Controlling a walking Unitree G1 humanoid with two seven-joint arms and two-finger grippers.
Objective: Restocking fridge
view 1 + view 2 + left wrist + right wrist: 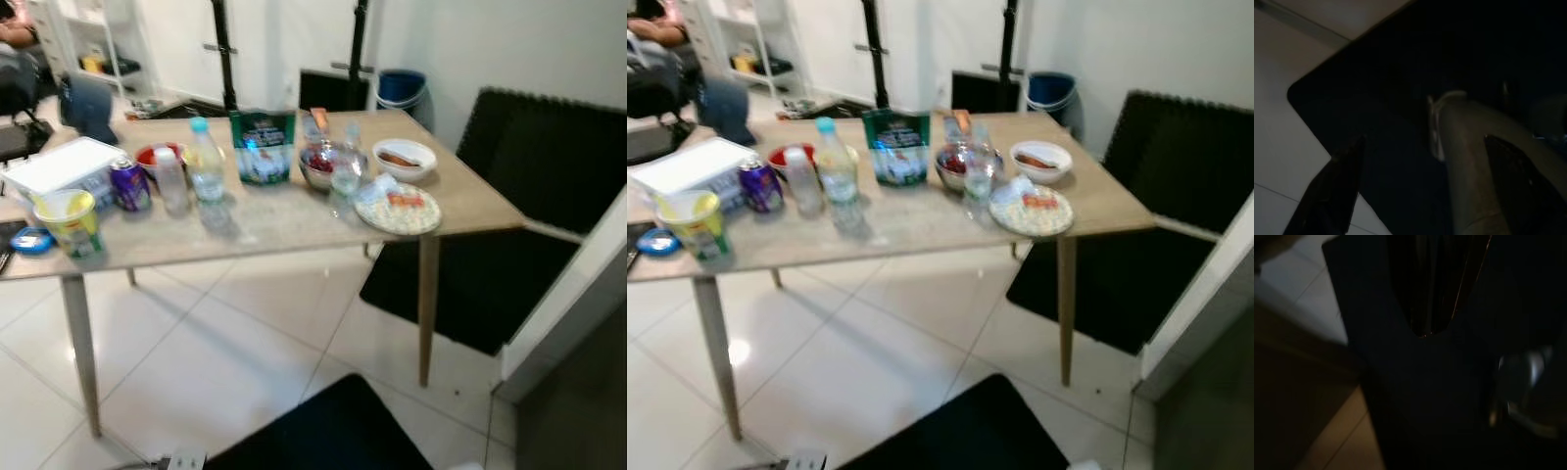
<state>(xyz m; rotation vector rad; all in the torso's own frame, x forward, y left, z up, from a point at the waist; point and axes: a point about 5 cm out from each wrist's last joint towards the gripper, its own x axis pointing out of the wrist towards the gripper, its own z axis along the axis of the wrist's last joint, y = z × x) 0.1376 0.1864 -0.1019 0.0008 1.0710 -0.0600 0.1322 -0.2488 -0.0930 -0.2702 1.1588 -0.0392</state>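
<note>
A wooden tabletop (284, 230) stands on a white tile floor (216, 362), with open floor in front of it and a black mat (480, 284) beside its right legs. Food sits mostly along the far half: a green pouch (263, 145) upright near the middle, a clear water bottle (205, 162) and a smaller bottle (170, 180) to its left, then a purple can (129, 184) and a white box (61, 165). A yellow tub (69, 221) stands close to the near left edge. Right of the pouch are a metal bowl (325, 164), a white bowl (404, 157) and a patterned plate (397, 209) that reaches the right front edge. The picture is blurred, so labels cannot be read.

The left gripper (1420, 166) hangs over a dark mat with its fingers (1334, 186) spread apart. The right gripper's view is too dark to tell its fingers' state.
</note>
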